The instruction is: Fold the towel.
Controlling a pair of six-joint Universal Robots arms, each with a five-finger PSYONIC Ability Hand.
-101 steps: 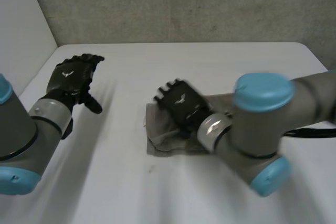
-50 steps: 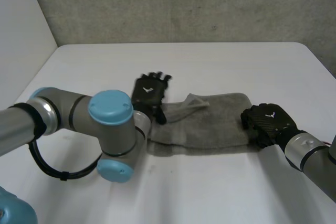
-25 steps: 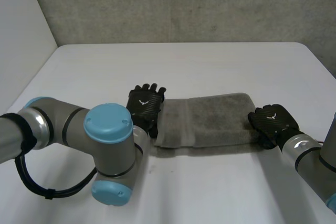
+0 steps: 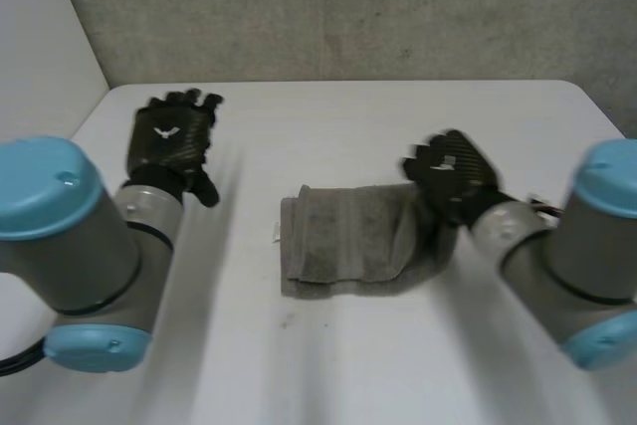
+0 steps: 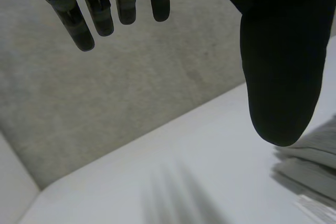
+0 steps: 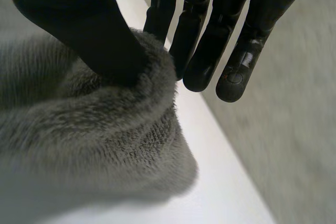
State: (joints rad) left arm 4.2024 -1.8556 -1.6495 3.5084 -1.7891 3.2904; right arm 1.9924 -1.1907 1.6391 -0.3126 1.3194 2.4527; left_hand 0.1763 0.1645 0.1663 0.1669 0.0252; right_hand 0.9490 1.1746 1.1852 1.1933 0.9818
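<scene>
The towel [image 4: 343, 236] lies on the desk [image 4: 328, 116] between the two arms, its long axis running across from one robot hand toward the other. The right robot hand [image 4: 453, 174] is the nearer one. It is on the towel's end on its own side, and that end is lifted off the desk and curves up toward the palm, while the rest lies flat and stretches away from the fingertips toward the far end.

In the right wrist view the thumb [image 6: 79, 19] presses down on the rolled edge of the cloth [image 6: 94, 129], and the fingers [image 6: 202, 51] stand almost straight just behind that edge, so this robot hand pinches the towel's end between thumb and fingers.

The left robot hand [image 4: 171, 138] hangs well apart from the towel, raised above the desk beyond the towel's far end. Its fingers [image 5: 100, 9] are straight and slightly spread and its thumb [image 5: 278, 61] stands clear, holding nothing. A layered edge of the towel [image 5: 315, 163] lies on the desk beyond the thumb tip.

The fold looks underway. The coming move likely turns on carrying the pinched end along the towel's long axis, away from the right arm and over the flat part, until it meets the end nearest the left robot hand.
</scene>
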